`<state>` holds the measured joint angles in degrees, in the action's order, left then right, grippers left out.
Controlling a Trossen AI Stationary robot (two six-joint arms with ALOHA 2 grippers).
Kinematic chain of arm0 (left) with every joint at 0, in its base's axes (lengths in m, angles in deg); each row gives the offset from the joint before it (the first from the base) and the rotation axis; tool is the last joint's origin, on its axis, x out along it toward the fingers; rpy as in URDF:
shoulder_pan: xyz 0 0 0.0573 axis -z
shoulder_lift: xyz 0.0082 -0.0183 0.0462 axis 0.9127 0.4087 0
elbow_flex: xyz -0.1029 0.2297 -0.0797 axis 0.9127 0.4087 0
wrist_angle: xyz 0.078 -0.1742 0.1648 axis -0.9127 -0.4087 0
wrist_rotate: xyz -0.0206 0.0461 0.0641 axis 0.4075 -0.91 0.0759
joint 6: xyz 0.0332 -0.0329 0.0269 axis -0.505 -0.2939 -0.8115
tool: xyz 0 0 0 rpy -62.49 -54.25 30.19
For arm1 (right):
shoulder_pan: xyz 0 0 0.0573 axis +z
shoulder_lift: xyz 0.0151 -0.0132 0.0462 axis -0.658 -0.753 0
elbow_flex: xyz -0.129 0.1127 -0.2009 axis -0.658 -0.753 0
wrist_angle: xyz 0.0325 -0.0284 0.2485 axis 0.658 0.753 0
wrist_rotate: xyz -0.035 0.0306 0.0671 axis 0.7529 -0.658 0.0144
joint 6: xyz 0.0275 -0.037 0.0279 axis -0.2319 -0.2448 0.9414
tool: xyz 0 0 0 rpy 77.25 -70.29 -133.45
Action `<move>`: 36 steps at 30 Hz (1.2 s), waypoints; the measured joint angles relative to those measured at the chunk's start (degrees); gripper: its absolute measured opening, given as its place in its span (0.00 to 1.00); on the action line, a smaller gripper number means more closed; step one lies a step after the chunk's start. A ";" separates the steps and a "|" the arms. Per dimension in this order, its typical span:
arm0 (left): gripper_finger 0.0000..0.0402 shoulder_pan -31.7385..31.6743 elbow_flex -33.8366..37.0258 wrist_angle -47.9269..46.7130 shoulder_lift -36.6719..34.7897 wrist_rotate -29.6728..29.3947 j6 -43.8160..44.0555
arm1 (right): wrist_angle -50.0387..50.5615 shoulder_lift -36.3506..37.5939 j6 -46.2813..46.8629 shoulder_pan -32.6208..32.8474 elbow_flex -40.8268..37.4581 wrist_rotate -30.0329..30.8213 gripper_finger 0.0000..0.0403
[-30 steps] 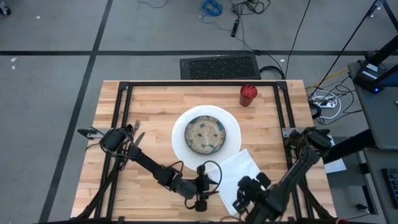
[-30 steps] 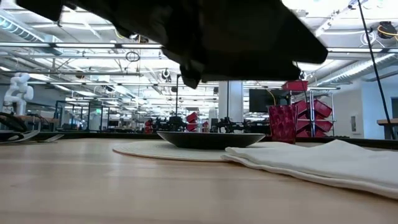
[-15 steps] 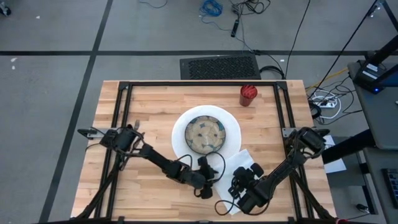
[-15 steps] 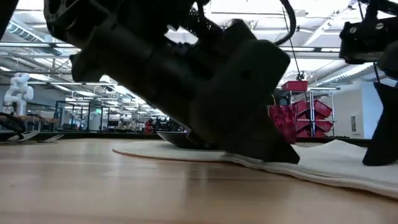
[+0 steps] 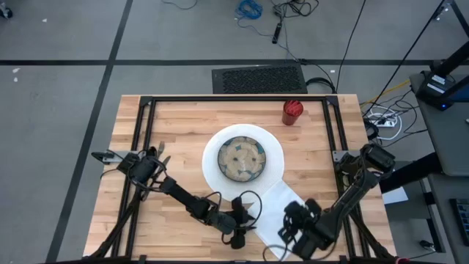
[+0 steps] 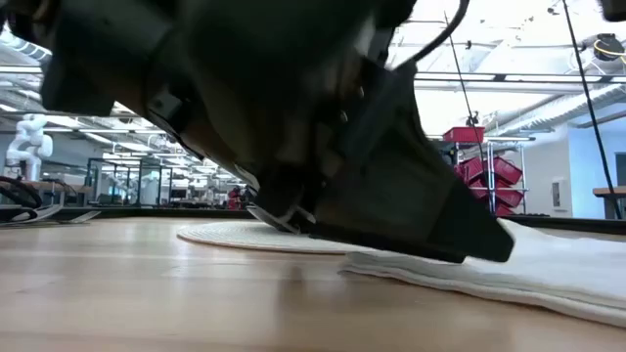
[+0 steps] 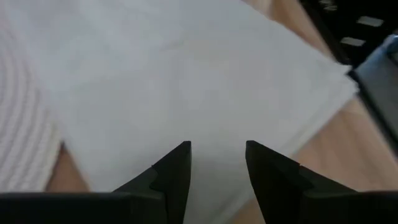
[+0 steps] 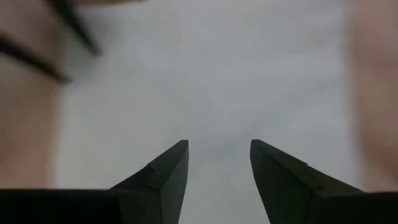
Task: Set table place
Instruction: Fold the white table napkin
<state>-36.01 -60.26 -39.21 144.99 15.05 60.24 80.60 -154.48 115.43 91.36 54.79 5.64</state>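
Both claws (image 7: 214,163) (image 8: 217,163) low over napkin (image 5: 272,203)

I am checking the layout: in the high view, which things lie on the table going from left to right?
Cutlery → left gripper → bowl on the white placemat → red cup → right gripper.

you have nothing to read here: no lettering, label, brand, number or sign can be made out in any view, on the table or in the room behind it.
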 joint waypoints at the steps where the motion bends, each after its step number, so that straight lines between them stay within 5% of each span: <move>1: 0.35 0.41 0.00 0.18 0.00 0.75 0.02 | -2.37 -0.11 0.03 0.68 0.02 -0.04 0.40; 8: 0.35 3.50 -0.18 -0.88 -4.46 4.90 -0.79 | -10.37 -4.63 1.49 4.02 -0.01 2.80 0.40; 16: 0.35 -0.83 -0.60 -2.33 -11.78 2.54 -7.53 | -22.68 -11.83 -10.75 3.79 0.21 2.56 0.40; 22: 0.35 -7.00 -1.56 -2.65 -7.96 4.94 -4.95 | -19.00 -9.67 -14.03 4.51 0.07 0.66 0.40; 36: 0.35 -10.67 -1.49 -2.41 0.57 5.35 -4.89 | -13.96 -6.86 -13.46 6.53 -0.09 -1.76 0.40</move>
<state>-46.68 -61.75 -41.63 145.56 20.41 55.36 66.64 -161.33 101.97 97.89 54.69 3.88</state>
